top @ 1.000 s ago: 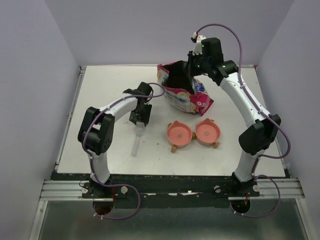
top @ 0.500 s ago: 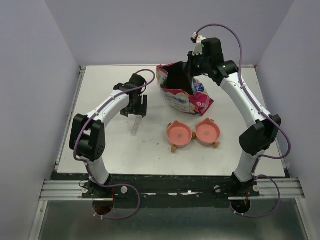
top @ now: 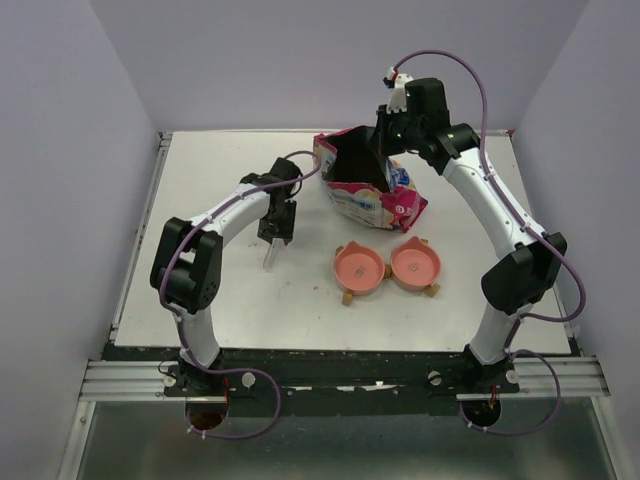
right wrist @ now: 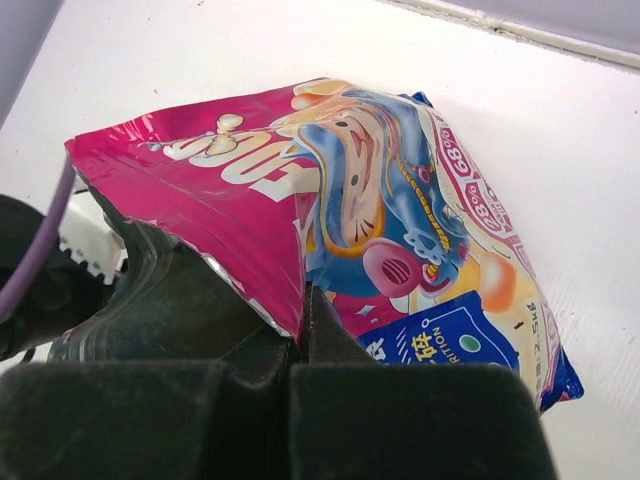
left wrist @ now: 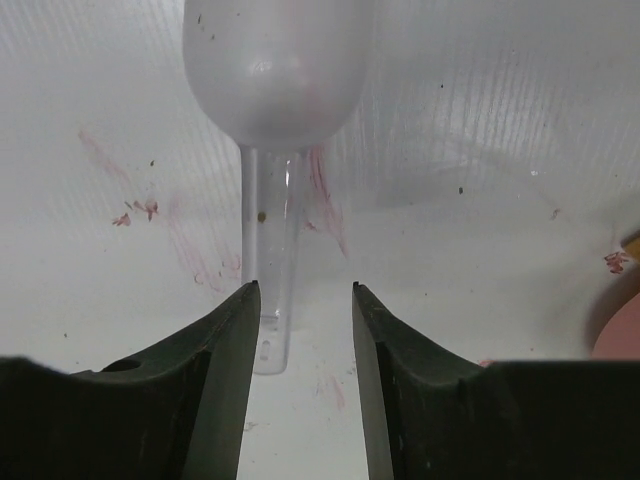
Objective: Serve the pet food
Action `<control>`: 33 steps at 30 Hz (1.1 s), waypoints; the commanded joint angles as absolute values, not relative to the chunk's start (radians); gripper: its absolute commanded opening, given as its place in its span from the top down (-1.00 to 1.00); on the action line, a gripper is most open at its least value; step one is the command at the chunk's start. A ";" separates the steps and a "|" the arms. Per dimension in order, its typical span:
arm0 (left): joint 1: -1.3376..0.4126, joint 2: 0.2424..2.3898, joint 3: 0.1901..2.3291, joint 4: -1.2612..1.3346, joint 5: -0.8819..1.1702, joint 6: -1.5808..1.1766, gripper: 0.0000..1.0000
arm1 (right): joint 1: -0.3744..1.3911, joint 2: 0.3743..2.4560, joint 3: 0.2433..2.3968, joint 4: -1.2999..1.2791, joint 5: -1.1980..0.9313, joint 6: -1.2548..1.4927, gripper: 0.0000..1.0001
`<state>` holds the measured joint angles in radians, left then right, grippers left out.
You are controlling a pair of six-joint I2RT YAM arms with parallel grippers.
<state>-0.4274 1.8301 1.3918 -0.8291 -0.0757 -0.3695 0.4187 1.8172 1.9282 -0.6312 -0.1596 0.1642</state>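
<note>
A clear plastic scoop (top: 270,256) lies flat on the white table (top: 230,277), bowl end away from me (left wrist: 275,70). My left gripper (top: 277,232) hovers low over its handle (left wrist: 270,250). The jaws are open and the handle's end lies between them, close to the left finger (left wrist: 215,360). My right gripper (top: 388,140) is shut on the raised rim of the pink printed bag (top: 372,198), pinching the foil edge (right wrist: 290,300) and holding the mouth open. The bag's inside is dark and the pet food is hidden.
Twin salmon-pink cat-eared bowls (top: 360,268) (top: 415,263) stand in front of the bag, right of the scoop. Faint red smears mark the table around the scoop (left wrist: 200,260). Lilac walls close the table on three sides.
The left gripper went away from me and came partly back. Its jaws opened wide, then narrowed. The scoop now lies farther from me. The right arm still holds the bag.
</note>
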 commanded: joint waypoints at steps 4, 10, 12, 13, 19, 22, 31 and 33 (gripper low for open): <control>-0.419 1.905 1.428 -0.793 -0.020 -0.331 0.06 | 0.425 1.736 1.939 -0.607 -0.206 0.181 0.99; -0.403 1.945 1.430 -0.792 -0.009 -0.328 0.13 | 0.423 1.740 1.944 -0.611 -0.204 0.178 0.99; -0.397 1.957 1.428 -0.785 -0.002 -0.331 0.17 | 0.423 1.744 1.945 -0.612 -0.202 0.178 0.99; -0.394 1.962 1.428 -0.779 0.026 -0.336 0.21 | 0.425 1.744 1.947 -0.614 -0.201 0.179 0.99; -0.376 1.965 1.408 -0.739 0.119 -0.334 0.54 | 0.425 1.752 1.945 -0.612 -0.216 0.187 0.99; -0.356 1.921 1.365 -0.689 0.219 -0.347 0.94 | 0.425 1.755 1.947 -0.611 -0.224 0.192 0.99; -0.166 1.764 0.890 0.190 0.995 -0.779 1.00 | 0.425 1.769 1.971 -0.618 -0.238 0.202 0.99; -0.146 1.816 0.862 0.353 1.081 -0.878 1.00 | 0.425 1.769 1.973 -0.621 -0.236 0.202 0.99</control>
<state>-0.1959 1.7546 0.9298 -0.1711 0.7109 -0.6044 0.4187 1.8103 1.9247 -0.6395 -0.1719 0.1730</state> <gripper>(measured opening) 0.009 0.007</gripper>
